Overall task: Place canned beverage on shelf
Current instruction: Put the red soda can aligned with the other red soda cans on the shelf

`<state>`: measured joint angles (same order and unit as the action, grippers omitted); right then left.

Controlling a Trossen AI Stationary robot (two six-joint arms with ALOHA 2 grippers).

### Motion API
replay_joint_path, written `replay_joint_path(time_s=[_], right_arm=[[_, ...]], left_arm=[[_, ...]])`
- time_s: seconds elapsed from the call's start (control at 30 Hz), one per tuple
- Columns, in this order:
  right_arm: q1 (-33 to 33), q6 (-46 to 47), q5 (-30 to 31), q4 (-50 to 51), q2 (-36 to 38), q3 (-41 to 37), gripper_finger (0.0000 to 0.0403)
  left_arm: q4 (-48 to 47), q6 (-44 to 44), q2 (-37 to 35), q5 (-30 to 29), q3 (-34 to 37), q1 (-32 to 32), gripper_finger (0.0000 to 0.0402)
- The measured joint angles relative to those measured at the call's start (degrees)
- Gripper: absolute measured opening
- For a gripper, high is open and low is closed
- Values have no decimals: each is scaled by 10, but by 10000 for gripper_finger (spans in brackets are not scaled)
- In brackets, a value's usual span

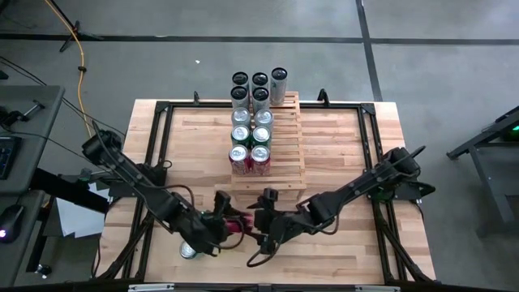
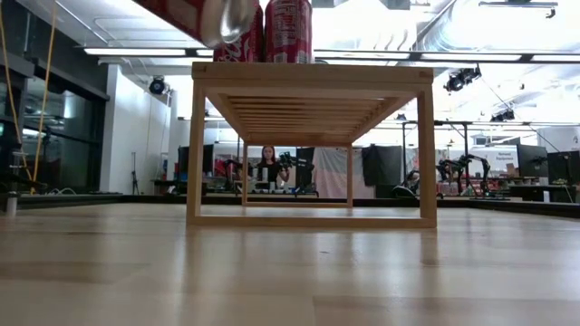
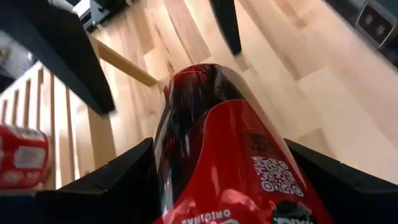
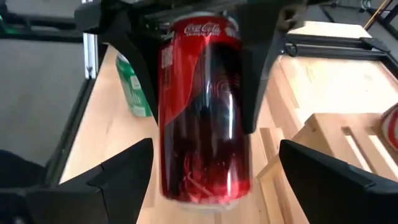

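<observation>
A red cola can (image 4: 202, 112) hangs tilted above the table's near middle, with my left gripper (image 1: 223, 227) shut on it. My right gripper (image 1: 261, 231) faces it from the right. Its fingers are open on either side of the can's lower end (image 4: 205, 190) and do not touch it. The pale slatted shelf (image 1: 285, 150) stands at the table's far middle. It carries rows of black, silver, green and red cans (image 1: 251, 130). In the low view the held can (image 2: 213, 18) shows at the top left, beside the red cans (image 2: 288, 32) on the shelf. My left gripper pinches the red can's side walls (image 3: 186, 155) between its two fingers (image 4: 258, 68), which lie along the can's length. They slant down toward the table's right. The can is lifted clear of the table and tilted, its free end (image 3: 199, 78) beyond the fingertips.
A green can (image 1: 188, 250) stands on the table near the front left edge, close to my left arm. A dark metal frame (image 1: 357, 109) runs around the tabletop. Bare wood lies to the right of the shelf. People and equipment show in the room beyond.
</observation>
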<state>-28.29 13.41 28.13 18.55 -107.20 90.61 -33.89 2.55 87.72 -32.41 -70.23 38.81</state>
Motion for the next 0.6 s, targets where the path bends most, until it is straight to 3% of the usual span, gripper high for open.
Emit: replay_joint_path(time_s=[0.23, 0.6], right_arm=[[9, -16, -12, 13, -31, 0, 332], [17, -20, -48, -24, -49, 0, 332]], left_arm=[[24, 82, 19, -14, -6, -1, 294], [61, 102, 16, -16, -7, -1, 294]])
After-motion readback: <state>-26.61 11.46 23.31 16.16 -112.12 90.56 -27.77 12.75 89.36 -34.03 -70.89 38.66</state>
